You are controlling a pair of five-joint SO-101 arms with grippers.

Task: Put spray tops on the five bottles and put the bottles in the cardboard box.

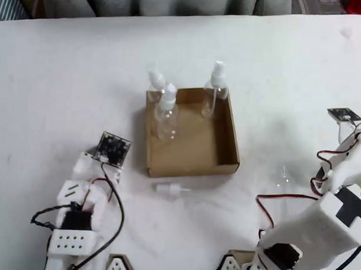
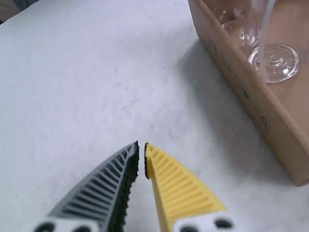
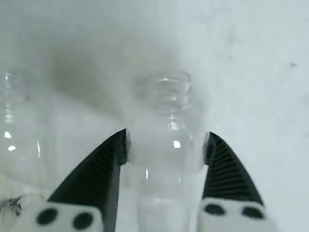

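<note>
The cardboard box point(image 1: 193, 164) sits mid-table, and three clear bottles with white spray tops stand at its back: two on the left point(image 1: 166, 112) point(image 1: 156, 81) and one on the right point(image 1: 216, 86). A loose spray top point(image 1: 170, 187) lies on the table just in front of the box. An uncapped clear bottle point(image 1: 283, 176) stands near the arm at the lower right. My right gripper point(image 3: 166, 137) is shut on another uncapped bottle point(image 3: 164, 96), whose threaded neck points away from the fingers. My left gripper point(image 2: 141, 145) is shut on nothing, just above the table beside the box wall point(image 2: 251, 92).
White cloth covers the table. The left arm point(image 1: 76, 215) and the right arm point(image 1: 332, 218) take up the front corners, with loose cables around them. Wide bare cloth lies to the left, to the right and behind the box.
</note>
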